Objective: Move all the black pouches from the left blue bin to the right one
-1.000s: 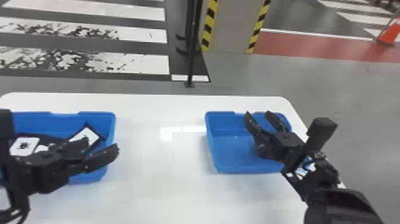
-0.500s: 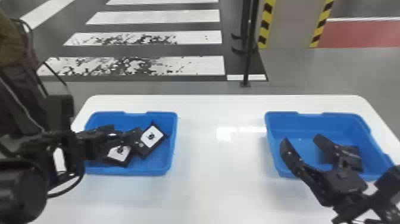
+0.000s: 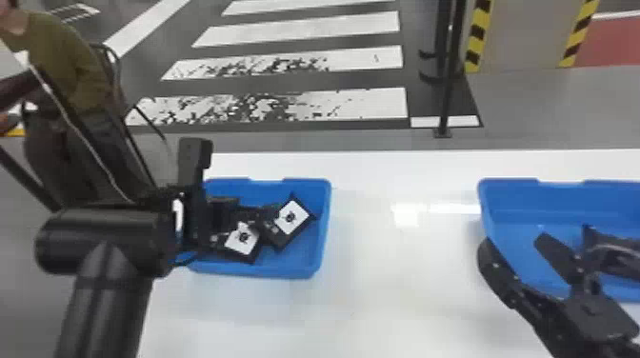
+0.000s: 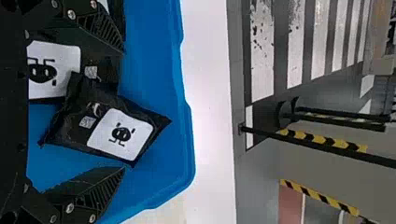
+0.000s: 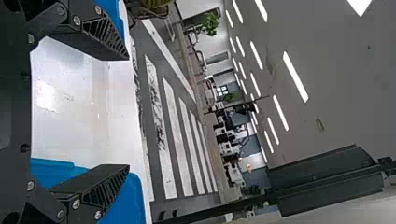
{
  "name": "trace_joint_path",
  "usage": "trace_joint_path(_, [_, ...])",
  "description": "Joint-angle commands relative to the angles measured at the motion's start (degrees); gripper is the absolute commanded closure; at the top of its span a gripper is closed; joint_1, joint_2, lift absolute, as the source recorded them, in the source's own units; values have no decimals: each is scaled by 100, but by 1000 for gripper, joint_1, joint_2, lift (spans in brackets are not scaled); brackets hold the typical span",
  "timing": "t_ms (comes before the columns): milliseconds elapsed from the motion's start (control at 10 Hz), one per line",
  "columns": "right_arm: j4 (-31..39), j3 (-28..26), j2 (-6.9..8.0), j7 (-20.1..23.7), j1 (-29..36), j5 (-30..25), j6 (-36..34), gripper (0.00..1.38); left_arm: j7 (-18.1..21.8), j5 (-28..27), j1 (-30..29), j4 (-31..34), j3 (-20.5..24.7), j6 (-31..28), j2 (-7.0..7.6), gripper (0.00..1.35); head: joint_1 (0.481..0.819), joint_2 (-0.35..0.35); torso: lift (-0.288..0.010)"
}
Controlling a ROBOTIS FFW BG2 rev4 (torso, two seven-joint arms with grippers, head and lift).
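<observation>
Head view: you're panning left and backing the spread, empty right gripper (image 5: 128, 112) toward the near side of the right blue plastic bin (image 3: 521, 202), where a dark pouch-like item (image 3: 614, 250) is lying. You're bringing the spread, unloaded left gripper (image 4: 124, 110) over white-labelled black pouches (image 4: 122, 133) in the left blue plastic bin (image 3: 324, 223), probably setting up the next pick.

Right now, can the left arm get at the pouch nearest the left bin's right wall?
Likely yes: the left gripper is at the left bin, jaws open, that black pouch between them in its wrist view, nothing visible on top. A second pouch lies close against it and might shift.
</observation>
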State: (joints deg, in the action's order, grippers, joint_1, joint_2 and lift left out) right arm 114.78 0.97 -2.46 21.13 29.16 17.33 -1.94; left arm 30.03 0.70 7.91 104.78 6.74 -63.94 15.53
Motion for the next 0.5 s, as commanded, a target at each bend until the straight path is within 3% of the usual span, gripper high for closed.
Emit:
trace_joint_path(0, [-10, 28, 0, 5, -5, 38, -45, 216, 3, -82, 307, -445, -548, -74, 73, 167, 695, 185, -140])
trace_joint_path(400, [-80, 97, -18, 23, -34, 186, -115, 216, -6, -859, 644, -1008, -1188, -172, -15, 159, 695, 143, -140])
